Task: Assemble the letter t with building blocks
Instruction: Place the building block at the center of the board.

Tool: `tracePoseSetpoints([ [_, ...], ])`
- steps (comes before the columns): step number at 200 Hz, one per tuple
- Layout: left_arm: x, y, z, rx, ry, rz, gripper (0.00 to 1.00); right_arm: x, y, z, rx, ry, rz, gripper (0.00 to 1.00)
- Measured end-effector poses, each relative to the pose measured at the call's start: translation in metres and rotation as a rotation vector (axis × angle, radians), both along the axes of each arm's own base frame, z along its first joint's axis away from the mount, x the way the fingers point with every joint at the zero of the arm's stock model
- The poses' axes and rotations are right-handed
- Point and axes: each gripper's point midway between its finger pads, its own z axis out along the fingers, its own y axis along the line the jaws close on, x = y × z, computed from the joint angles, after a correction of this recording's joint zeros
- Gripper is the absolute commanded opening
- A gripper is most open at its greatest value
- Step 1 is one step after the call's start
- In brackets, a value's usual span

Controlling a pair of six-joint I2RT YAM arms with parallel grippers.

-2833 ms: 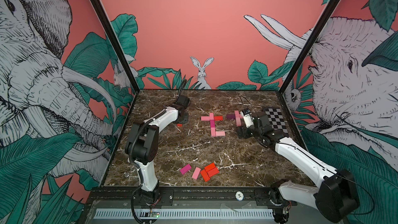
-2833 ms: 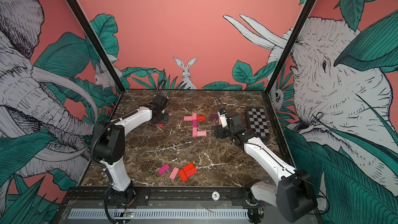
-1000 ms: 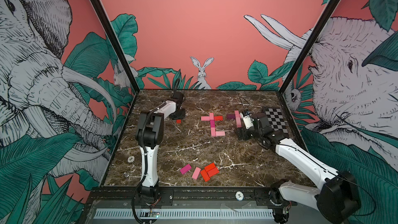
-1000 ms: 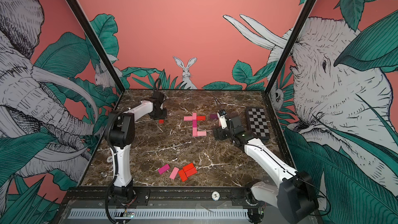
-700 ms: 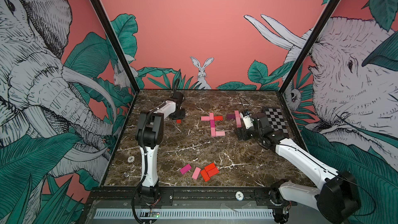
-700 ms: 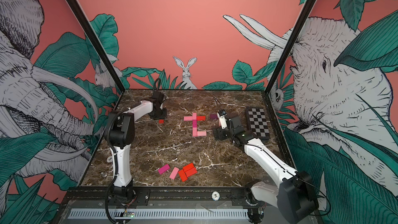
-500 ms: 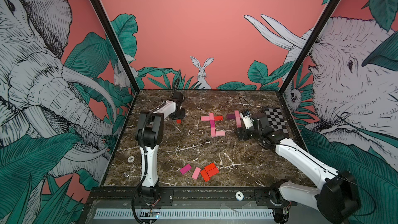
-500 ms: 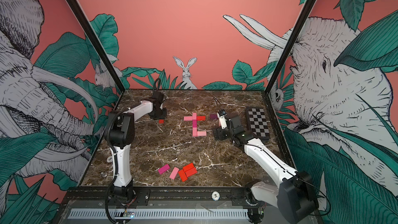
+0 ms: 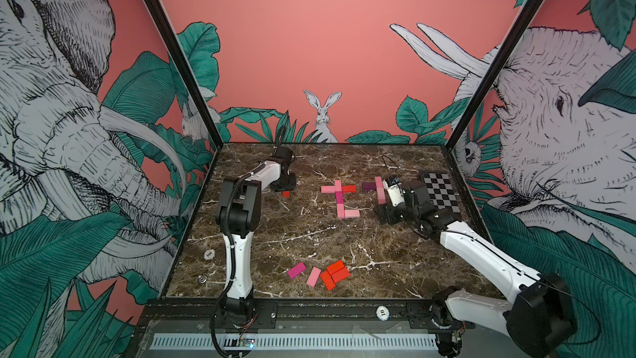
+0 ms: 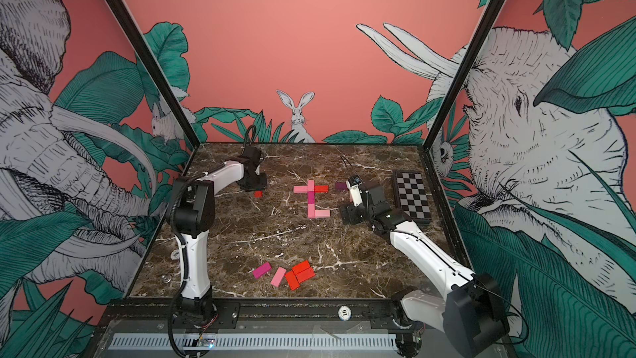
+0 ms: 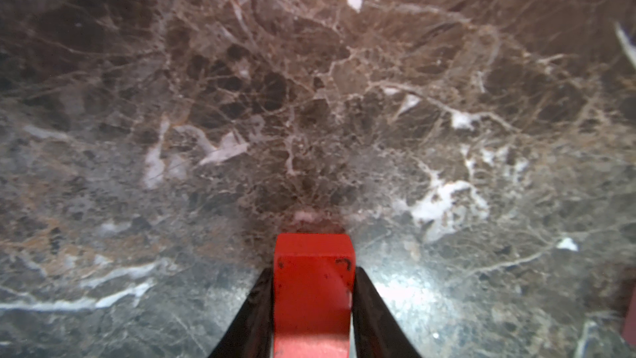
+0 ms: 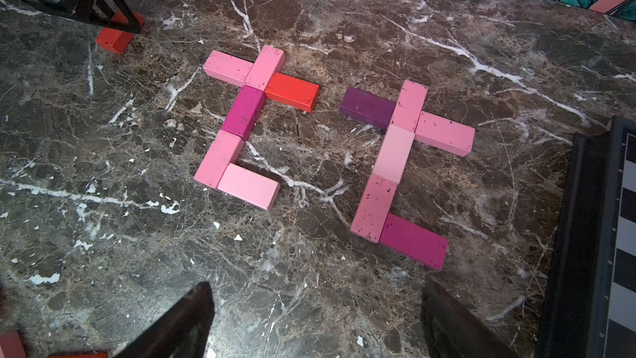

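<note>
A red block [image 11: 313, 287] lies on the marble at the back left, also seen in both top views [image 9: 285, 194] [image 10: 258, 194] and in the right wrist view [image 12: 117, 37]. My left gripper [image 11: 313, 270] [image 9: 285, 188] is shut on it, a black finger against each long side. Two t shapes of building blocks lie mid-table. One is pink, magenta and red [image 9: 339, 198] [image 12: 247, 115]. The other is pink, magenta and dark purple [image 12: 395, 153], partly hidden by my right arm in a top view [image 9: 378, 187]. My right gripper [image 12: 316, 287] [image 9: 383, 213] stands open, empty, just in front of that second t.
Several loose blocks in red, pink and magenta [image 9: 320, 273] [image 10: 285, 273] lie near the front edge. A black-and-white checkered board [image 9: 440, 194] [image 12: 612, 235] lies at the right, beside my right arm. A small round token [image 9: 209, 254] rests at the front left.
Since the oldest frames my left arm has folded more upright, and its gripper with the red block has shifted slightly toward the back. Over the last second nothing visibly moved. The right arm stayed put.
</note>
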Motion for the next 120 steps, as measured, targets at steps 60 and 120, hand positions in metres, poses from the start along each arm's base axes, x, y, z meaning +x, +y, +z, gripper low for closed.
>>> tracePoseSetpoints([
  [60, -0.005, -0.004, 0.001, -0.027, 0.008, -0.004, 0.51, -0.004, 0.005, -0.005, 0.01, 0.011, 0.028, 0.92],
  [120, -0.018, 0.002, 0.002, 0.003, 0.029, -0.035, 0.7, -0.006, 0.009, -0.005, 0.021, 0.016, 0.045, 0.92],
])
